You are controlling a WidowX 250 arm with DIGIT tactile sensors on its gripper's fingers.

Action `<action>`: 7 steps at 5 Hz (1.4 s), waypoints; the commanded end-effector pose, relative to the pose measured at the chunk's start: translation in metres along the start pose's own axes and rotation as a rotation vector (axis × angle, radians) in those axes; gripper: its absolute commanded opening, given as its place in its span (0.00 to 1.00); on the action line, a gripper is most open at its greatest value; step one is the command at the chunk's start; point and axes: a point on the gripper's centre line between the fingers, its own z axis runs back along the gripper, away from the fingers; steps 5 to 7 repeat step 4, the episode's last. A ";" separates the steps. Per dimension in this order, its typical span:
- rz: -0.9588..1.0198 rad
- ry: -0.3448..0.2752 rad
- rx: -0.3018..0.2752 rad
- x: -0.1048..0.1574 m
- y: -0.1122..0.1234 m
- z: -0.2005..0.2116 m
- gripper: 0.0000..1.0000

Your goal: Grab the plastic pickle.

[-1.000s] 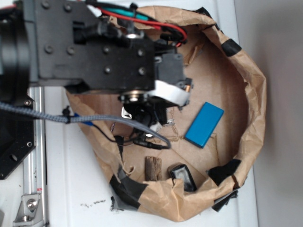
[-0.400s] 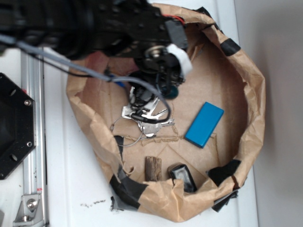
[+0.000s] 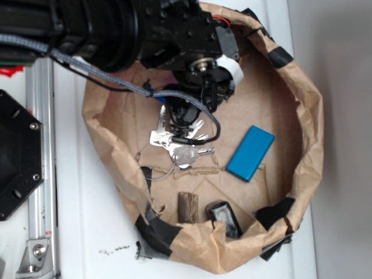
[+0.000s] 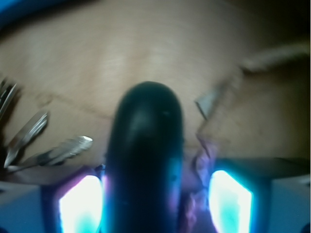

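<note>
Brown paper bag, rolled open on a white tabletop, holds keys, a blue block and a wood piece. Since a second ago the arm has swung toward the bag's upper edge. The wrist view shows the dark pickle standing between the gripper fingers (lit pads either side), not yet clamped. Judging by this, the pickle is not yet grabbed; closing the fingers and lifting remain.
</note>
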 end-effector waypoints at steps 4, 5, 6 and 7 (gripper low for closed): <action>0.546 0.009 -0.061 -0.016 -0.028 0.114 0.00; 0.546 0.009 -0.061 -0.016 -0.028 0.114 0.00; 0.546 0.009 -0.061 -0.016 -0.028 0.114 0.00; 0.546 0.009 -0.061 -0.016 -0.028 0.114 0.00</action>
